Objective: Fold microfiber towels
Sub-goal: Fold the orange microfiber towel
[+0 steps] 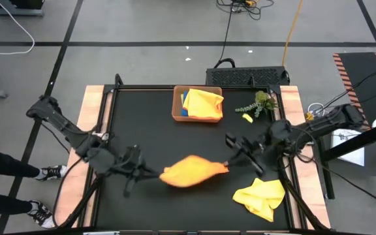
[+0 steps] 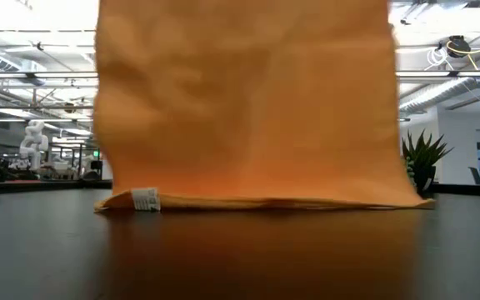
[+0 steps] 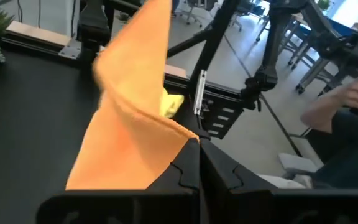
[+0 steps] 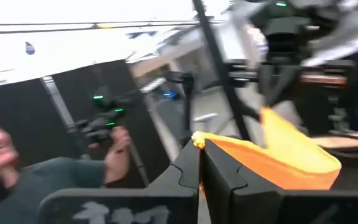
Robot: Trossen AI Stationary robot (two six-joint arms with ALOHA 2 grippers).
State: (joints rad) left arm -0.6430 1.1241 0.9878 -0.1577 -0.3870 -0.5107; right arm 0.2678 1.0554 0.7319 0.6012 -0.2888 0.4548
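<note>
High view shows the left gripper [image 1: 154, 173] and the right gripper [image 1: 230, 167] both closed on opposite ends of the orange towel [image 1: 192, 171], which hangs stretched between them above the table [image 1: 149, 117]. A yellow towel [image 1: 261, 198] lies near the right arm; another yellow cloth [image 1: 203, 103] fills the brown tray [image 1: 175, 104].

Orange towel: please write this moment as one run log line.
orange towel: lifted, stretched between both grippers, lower edge on table | left gripper: shut on towel corner | right gripper: shut on opposite corner
</note>
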